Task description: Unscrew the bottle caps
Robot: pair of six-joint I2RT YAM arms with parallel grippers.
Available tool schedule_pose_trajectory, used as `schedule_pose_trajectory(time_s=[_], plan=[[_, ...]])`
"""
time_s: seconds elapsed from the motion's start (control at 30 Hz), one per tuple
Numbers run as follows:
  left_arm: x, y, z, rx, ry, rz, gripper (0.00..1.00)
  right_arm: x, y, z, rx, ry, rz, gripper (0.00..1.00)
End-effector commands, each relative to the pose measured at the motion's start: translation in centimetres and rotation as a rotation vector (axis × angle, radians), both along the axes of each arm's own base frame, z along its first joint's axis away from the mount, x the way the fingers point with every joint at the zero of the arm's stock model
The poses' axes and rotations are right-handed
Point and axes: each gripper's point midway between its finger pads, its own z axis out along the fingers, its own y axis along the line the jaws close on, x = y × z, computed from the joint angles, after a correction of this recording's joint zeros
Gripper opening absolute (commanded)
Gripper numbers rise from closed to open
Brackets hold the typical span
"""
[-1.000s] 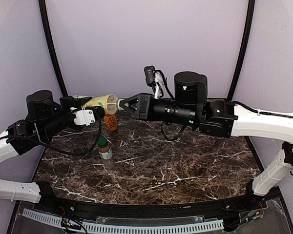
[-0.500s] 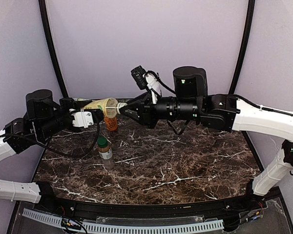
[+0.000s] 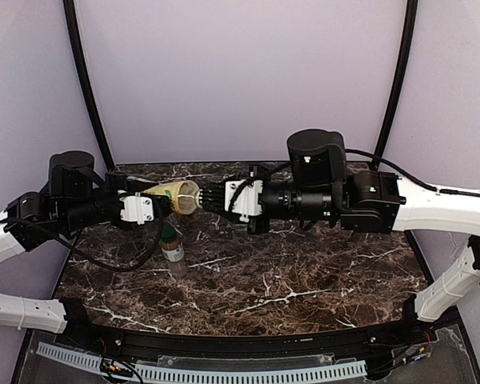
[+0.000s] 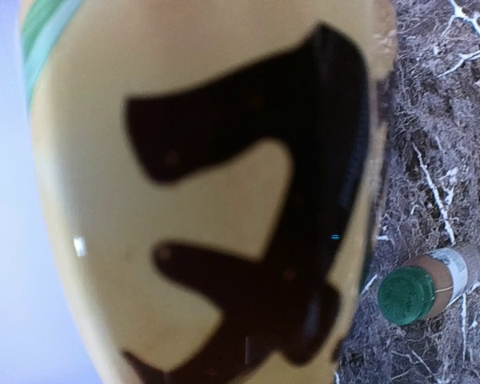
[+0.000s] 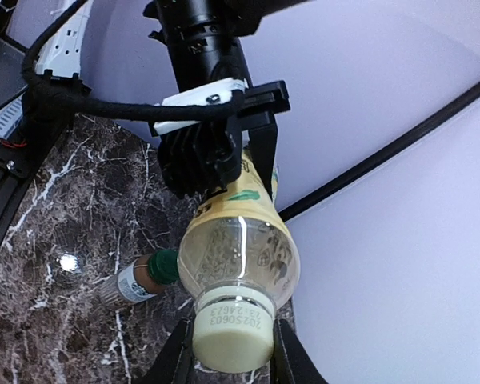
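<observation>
A yellow-green tea bottle (image 3: 174, 194) lies level in the air above the back left of the table, with my left gripper (image 3: 155, 200) shut round its body. In the left wrist view its yellow label (image 4: 208, 200) fills the frame and hides the fingers. Its cream-white cap (image 5: 232, 340) points at the right arm, and my right gripper (image 5: 232, 354) is shut on it, one finger on each side. A small clear bottle (image 3: 174, 250) with a dark green cap (image 3: 170, 235) stands upright on the table just below the held bottle. That green cap (image 4: 406, 294) also shows in the left wrist view.
The dark marble table (image 3: 288, 280) is framed by a black rail at the near edge and two black posts (image 3: 84, 72) at the back corners. Purple walls close the back and sides. A black cable (image 3: 144, 252) loops under the left arm.
The tea bottle has come down and slightly toward me, still held by both grippers. The right wrist has rolled; its camera swung from the top round to the near side.
</observation>
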Motion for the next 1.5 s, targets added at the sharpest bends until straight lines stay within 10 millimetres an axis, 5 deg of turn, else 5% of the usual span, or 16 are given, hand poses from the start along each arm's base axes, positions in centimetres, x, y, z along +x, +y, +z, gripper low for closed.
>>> schedule_pose_trajectory(time_s=[0.0, 0.23, 0.63, 0.8, 0.9, 1.1, 1.2, 1.3, 1.47], plan=[[-0.4, 1.0, -1.2, 0.062, 0.038, 0.012, 0.12, -1.2, -3.2, 0.8, -0.034, -0.295, 0.057, 0.00], [-0.4, 0.7, -1.7, 0.072, 0.049, -0.006, 0.11, -2.6, -4.3, 1.6, 0.039, -0.303, 0.095, 0.00], [-0.6, 0.4, -1.0, 0.023, 0.070, -0.005, 0.10, -2.0, -1.7, 1.9, 0.043, -0.329, 0.107, 0.01], [-0.7, 0.2, -0.2, -0.019, 0.087, -0.001, 0.10, -1.9, -1.2, 2.7, 0.104, -0.290, 0.097, 0.39], [-0.7, 0.3, 0.3, -0.030, 0.082, 0.005, 0.10, -2.1, -1.3, 3.7, 0.144, -0.264, 0.096, 0.54], [-0.7, 0.5, 0.3, -0.033, 0.076, 0.010, 0.10, -2.3, -1.8, 4.9, 0.202, -0.198, 0.082, 0.67], [-0.1, 0.7, 0.6, -0.042, 0.041, 0.041, 0.10, -1.3, -2.8, 8.1, 0.342, -0.021, -0.005, 0.81], [1.2, 0.9, 2.5, -0.077, -0.073, 0.083, 0.10, 1.6, -4.0, 11.2, 0.530, 0.394, -0.165, 0.98], [2.9, 1.3, 4.5, -0.082, -0.246, 0.152, 0.10, 4.7, -3.8, 9.4, 0.669, 0.972, -0.336, 0.99]])
